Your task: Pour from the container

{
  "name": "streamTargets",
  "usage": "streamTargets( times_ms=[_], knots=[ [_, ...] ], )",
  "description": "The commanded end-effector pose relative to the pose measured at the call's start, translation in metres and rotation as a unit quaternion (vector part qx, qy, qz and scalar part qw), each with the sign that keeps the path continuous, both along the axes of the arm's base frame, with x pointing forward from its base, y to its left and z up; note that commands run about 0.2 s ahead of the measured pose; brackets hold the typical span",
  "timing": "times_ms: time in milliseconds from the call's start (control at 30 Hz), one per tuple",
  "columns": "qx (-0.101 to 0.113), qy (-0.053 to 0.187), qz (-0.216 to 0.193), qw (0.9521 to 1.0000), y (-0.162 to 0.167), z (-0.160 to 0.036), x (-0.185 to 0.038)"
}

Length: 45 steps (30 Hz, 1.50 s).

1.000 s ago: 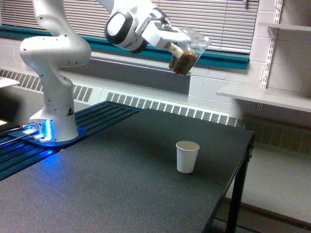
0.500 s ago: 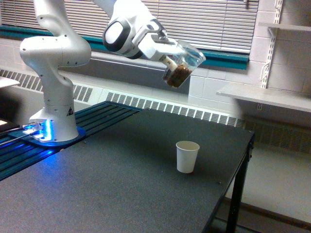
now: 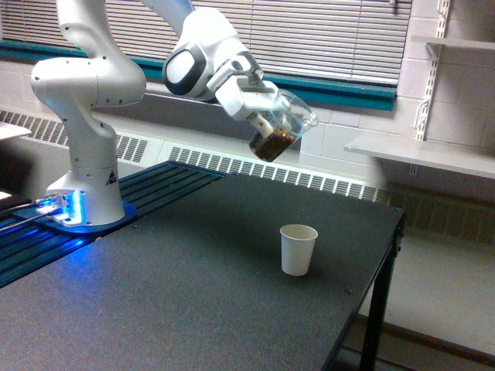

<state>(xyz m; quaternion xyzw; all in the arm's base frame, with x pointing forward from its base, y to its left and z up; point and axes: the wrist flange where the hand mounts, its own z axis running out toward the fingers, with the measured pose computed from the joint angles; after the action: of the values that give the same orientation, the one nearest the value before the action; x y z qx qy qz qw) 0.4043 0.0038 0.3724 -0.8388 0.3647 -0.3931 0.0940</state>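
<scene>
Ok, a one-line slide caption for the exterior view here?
Franka arm's gripper holds the clear container of brown granules tilted, high above the black table and the upright white paper cup.

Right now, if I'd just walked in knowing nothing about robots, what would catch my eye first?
Probably the big white robot arm at the exterior view's left, its base glowing blue. High above the black table its jaws hold a clear container, tilted, with brown grains in its bottom. Below and slightly to the right, a small white paper cup stands upright alone on the table.
</scene>
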Motion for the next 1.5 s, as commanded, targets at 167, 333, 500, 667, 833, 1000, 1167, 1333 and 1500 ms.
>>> streamTargets(
  times_ms=[167,333,500,667,833,1000,1167,1333,1500],
  knots=[
    [-0.024,0.045,0.002,0.9987,-0.010,-0.020,0.000],
    [-0.034,0.058,0.008,0.9977,-0.007,-0.025,0.003],
    [-0.042,0.069,0.016,0.9966,-0.001,-0.029,0.007],
    [-0.049,0.083,0.021,0.9952,0.003,-0.033,0.010],
    [-0.057,0.096,0.020,0.9935,0.004,-0.039,0.011],
    [-0.061,0.106,0.018,0.9923,0.004,-0.046,0.011],
    [-0.063,0.115,0.012,0.9913,0.003,-0.051,0.011],
    [-0.067,0.125,0.006,0.9899,0.002,-0.056,0.012],
    [-0.071,0.134,0.007,0.9885,0.003,-0.059,0.016]
  ],
)
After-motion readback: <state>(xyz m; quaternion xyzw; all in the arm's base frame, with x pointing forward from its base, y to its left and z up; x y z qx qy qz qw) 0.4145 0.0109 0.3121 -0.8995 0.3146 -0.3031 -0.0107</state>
